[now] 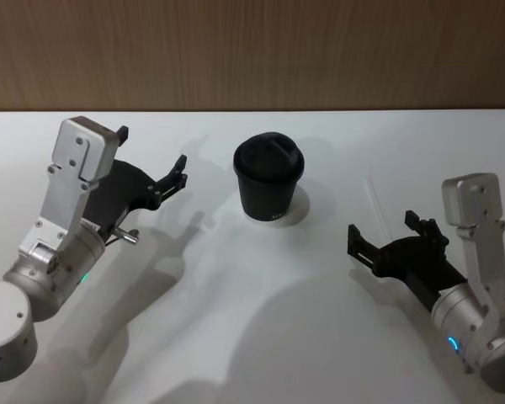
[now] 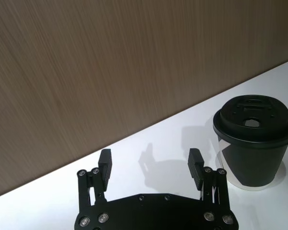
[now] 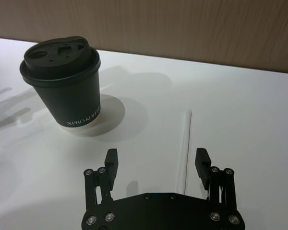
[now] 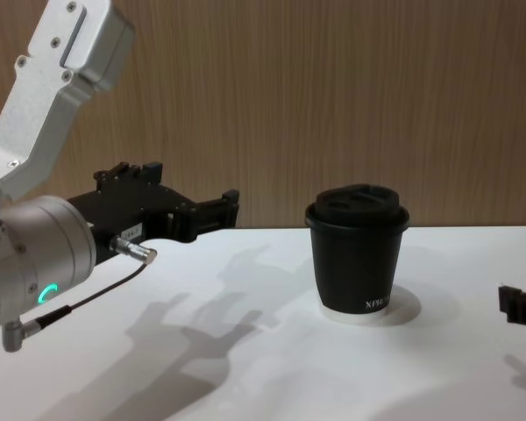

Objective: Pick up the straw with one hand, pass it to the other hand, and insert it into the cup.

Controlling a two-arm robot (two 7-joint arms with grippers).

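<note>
The straw (image 3: 186, 148) is lying flat on the white table (image 1: 236, 320), a bit right of the cup (image 1: 269, 189) and not touching it. It runs roughly near-to-far and is honestly hard to spot from the head view, being white on white. The cup stands upright around the middle of the table, toward the far side. Its black domed lid (image 3: 57, 57) is on, and there's a small opening in the top.

The right gripper (image 1: 383, 225) is at the near right, pointing toward the far left. Its fingers are spread wide with nothing between them to grip. In its wrist view the straw's near end runs into the gap between the two fingers, closer to one of them, and it doesn't look like it touches either. Whether that gripper is right down at the table or a little above it is hard to say.

The left gripper (image 1: 151, 147) is over on the left, well apart from the cup and aimed roughly its way. The chest view has it clearly up off the table, with its shadow underneath. It's also wide open and empty. A green ring light (image 4: 44, 294) glows on its wrist, and a metal plug (image 4: 133, 250) sticks out just under the gripper. A wood-grain wall (image 1: 252, 50) runs along the table's far edge.
</note>
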